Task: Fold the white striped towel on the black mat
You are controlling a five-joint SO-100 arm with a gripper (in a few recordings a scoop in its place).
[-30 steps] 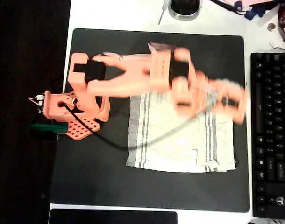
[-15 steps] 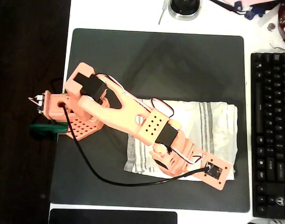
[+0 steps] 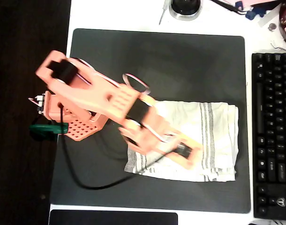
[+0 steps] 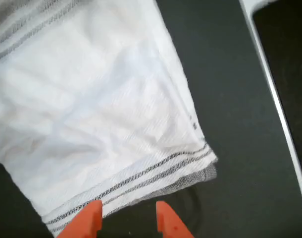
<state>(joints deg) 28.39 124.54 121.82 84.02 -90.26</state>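
The white striped towel (image 3: 213,136) lies flat and doubled over on the right half of the black mat (image 3: 157,61), with grey stripes running near its left and right edges. My orange arm (image 3: 110,96) reaches from the left across the towel's lower left part, its end blurred. In the wrist view my gripper (image 4: 126,220) is open, its two orange fingertips (image 4: 86,223) at the towel's (image 4: 91,114) striped edge. Part of that edge and bare mat (image 4: 230,89) lie between them, and the towel's corner is to the right.
A black keyboard (image 3: 272,136) stands right of the mat. A black pad strip (image 3: 112,218) lies along the table's front edge, and a round dark object (image 3: 185,7) sits at the back. The arm's base (image 3: 70,115) and its black cable (image 3: 86,180) occupy the mat's left side.
The arm swung down from the towel's upper edge to its lower part, then drew back to the left. The towel lies as it did half a second ago.
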